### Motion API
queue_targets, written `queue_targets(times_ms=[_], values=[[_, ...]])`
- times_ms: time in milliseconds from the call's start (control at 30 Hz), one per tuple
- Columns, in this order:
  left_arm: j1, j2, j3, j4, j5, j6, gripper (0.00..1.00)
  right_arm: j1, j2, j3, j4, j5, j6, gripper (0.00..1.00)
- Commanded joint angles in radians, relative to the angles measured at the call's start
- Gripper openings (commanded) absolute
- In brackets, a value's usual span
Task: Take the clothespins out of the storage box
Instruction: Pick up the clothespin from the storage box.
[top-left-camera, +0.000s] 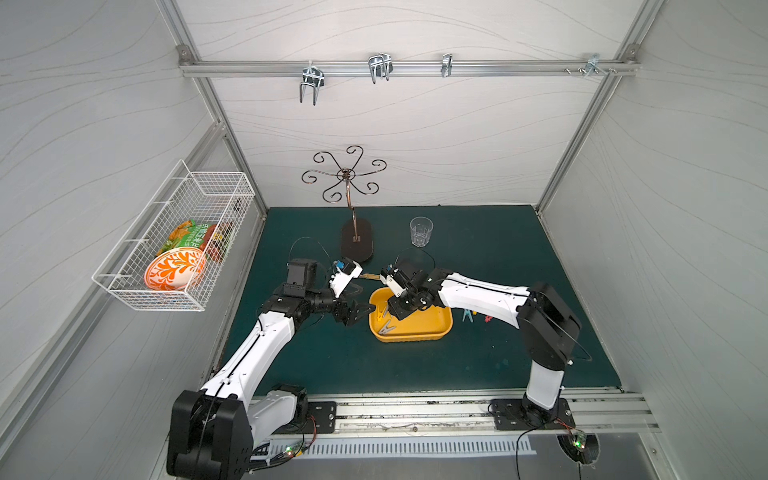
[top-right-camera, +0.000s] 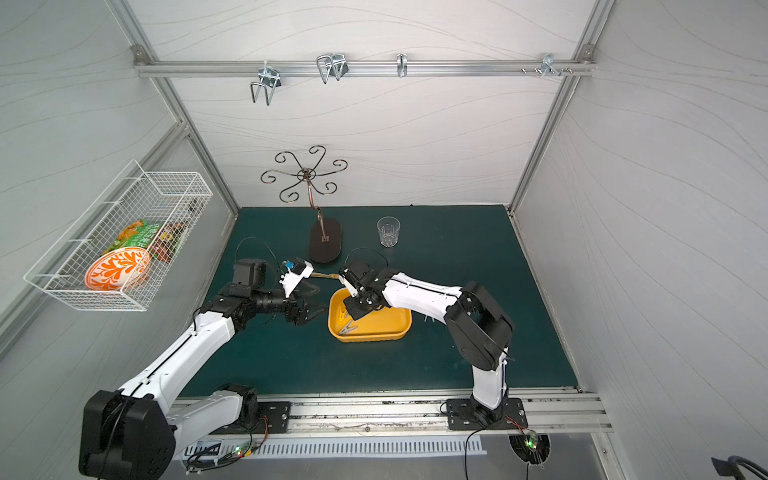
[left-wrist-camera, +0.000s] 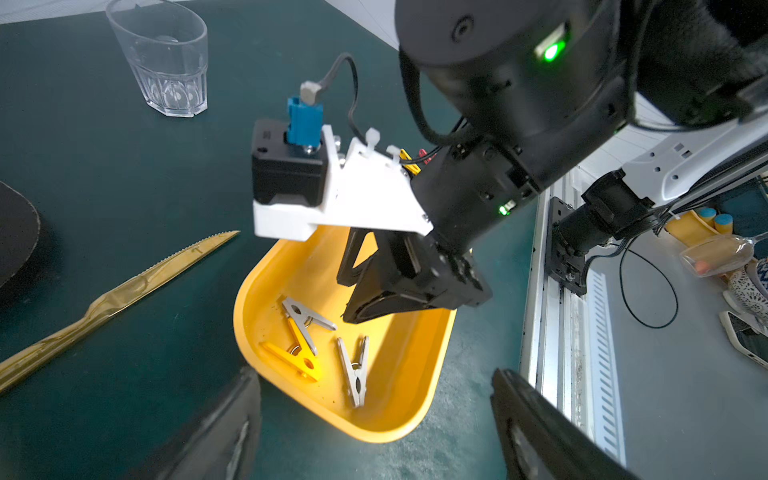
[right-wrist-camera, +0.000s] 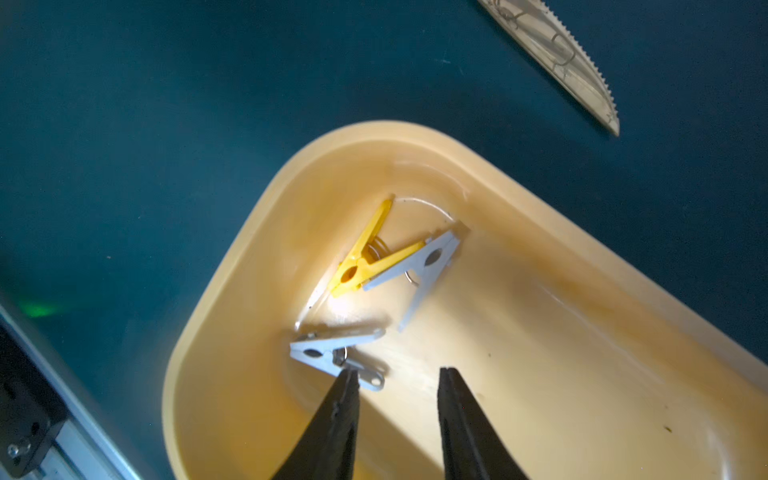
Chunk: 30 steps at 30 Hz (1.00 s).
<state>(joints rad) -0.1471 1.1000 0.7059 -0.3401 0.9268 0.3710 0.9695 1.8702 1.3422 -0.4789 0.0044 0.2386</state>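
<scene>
The yellow storage box (top-left-camera: 428, 326) (top-right-camera: 376, 326) sits mid-table. Inside it lie a yellow clothespin (right-wrist-camera: 365, 257) (left-wrist-camera: 301, 359) and two grey clothespins (right-wrist-camera: 424, 266) (right-wrist-camera: 324, 353). A teal clothespin (top-left-camera: 467, 316) and a red one (top-left-camera: 487, 319) lie on the mat to the right of the box. My right gripper (right-wrist-camera: 399, 374) (top-left-camera: 392, 309) hangs inside the box, open and holding nothing, with its fingertips still clear of the grey clothespins. My left gripper (left-wrist-camera: 374, 372) (top-left-camera: 361, 311) stands wide open just outside the box's left end, empty.
A golden serrated knife (top-left-camera: 368, 276) (left-wrist-camera: 124, 299) lies behind the box. Further back stand a clear glass (top-left-camera: 421, 232) and a scrolled metal stand on a dark oval base (top-left-camera: 356, 245). A white wire basket (top-left-camera: 174, 249) with a bowl hangs on the left wall.
</scene>
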Motion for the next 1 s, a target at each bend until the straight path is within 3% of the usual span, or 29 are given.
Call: queue_targets(times_ms=[0, 200, 567, 967], values=[[-0.005, -0.021, 0.006, 0.035, -0.008, 0.002, 0.89, 0.024, 0.037, 0.039, -0.008, 0.103, 0.016, 0.37], [-0.005, -0.021, 0.001, 0.044, -0.011, -0.005, 0.89, 0.055, 0.074, 0.044, -0.015, 0.203, 0.027, 0.37], [-0.005, -0.022, -0.003, 0.046, -0.014, -0.002, 0.89, 0.072, 0.146, 0.064, -0.027, 0.202, 0.006, 0.34], [-0.005, -0.028, -0.005, 0.051, -0.016, -0.006, 0.89, 0.068, 0.140, 0.057, -0.047, 0.242, 0.019, 0.01]])
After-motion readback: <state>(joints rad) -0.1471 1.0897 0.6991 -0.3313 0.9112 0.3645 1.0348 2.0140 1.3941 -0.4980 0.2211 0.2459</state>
